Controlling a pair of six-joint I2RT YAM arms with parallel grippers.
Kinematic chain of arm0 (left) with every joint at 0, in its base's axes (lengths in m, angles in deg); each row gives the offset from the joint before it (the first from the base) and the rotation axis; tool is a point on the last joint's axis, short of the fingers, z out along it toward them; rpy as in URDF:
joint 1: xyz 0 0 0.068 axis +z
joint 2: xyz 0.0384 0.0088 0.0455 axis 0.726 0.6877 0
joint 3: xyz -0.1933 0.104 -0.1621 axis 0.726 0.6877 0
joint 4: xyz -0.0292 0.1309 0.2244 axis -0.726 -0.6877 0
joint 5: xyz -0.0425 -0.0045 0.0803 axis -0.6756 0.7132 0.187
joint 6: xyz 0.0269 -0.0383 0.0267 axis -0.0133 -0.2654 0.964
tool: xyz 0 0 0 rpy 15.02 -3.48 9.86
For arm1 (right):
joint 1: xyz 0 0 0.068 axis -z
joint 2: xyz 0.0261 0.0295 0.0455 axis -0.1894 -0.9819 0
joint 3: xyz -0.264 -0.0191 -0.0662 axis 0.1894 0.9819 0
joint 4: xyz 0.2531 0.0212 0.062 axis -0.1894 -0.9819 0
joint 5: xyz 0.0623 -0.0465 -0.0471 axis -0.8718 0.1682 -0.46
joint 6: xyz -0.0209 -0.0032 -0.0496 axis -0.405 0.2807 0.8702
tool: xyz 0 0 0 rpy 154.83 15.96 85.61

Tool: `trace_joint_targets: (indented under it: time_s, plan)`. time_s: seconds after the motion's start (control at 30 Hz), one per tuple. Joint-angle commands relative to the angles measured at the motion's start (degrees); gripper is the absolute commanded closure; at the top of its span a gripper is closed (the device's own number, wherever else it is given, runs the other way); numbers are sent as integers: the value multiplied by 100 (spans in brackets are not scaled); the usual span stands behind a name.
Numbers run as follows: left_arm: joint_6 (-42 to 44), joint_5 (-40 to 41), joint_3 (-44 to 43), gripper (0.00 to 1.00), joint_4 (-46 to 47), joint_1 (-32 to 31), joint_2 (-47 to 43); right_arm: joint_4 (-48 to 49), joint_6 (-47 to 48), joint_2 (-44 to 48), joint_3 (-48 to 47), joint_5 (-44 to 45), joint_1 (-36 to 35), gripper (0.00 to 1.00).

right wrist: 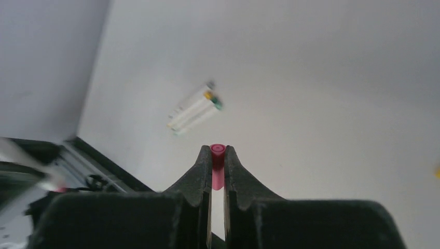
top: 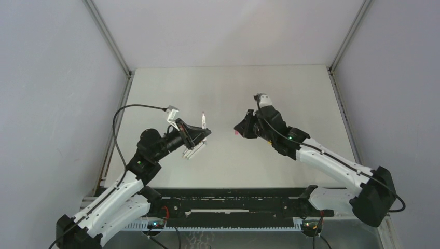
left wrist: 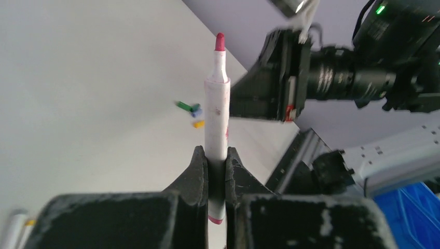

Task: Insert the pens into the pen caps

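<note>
My left gripper (top: 206, 133) (left wrist: 217, 155) is shut on a white pen (left wrist: 217, 111) (top: 204, 120), held upright with its red tip uppermost. Facing it a short way to the right, my right gripper (top: 238, 132) (right wrist: 218, 154) is shut on the pink-red pen cap (right wrist: 218, 153) (top: 236, 133), whose open end points outward past the fingertips. Both grippers hang above the table with a gap between pen and cap. Other white pens (right wrist: 194, 109) (top: 193, 151) lie side by side on the table below my left gripper. Green (left wrist: 183, 106), blue (left wrist: 195, 110) and yellow (left wrist: 198, 124) caps lie clustered on the table.
A black rail (top: 233, 199) runs along the near table edge between the arm bases. Grey walls close in the white table (top: 233, 93) on the left, right and back. A blue bin (left wrist: 415, 207) shows beyond the table edge.
</note>
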Motion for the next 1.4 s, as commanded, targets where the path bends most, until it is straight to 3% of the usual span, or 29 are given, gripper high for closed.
trace_joint_targets:
  time_s: [0.0, 0.23, 0.63, 1.37]
  plan:
    - [-231, -478, 2, 100, 794, -504, 300, 1388, -127, 747, 48, -86, -67, 100]
    - [-650, -447, -78, 100, 1068, -1187, 546, 2708, -248, 1265, 432, 24, -217, 100]
    - [-651, -385, -194, 100, 809, -1320, 594, 3947, -331, 1223, 731, -462, -445, 100]
    - [-478, -446, -429, 100, 539, -1349, 647, 4047, -283, 888, 574, -682, -457, 100]
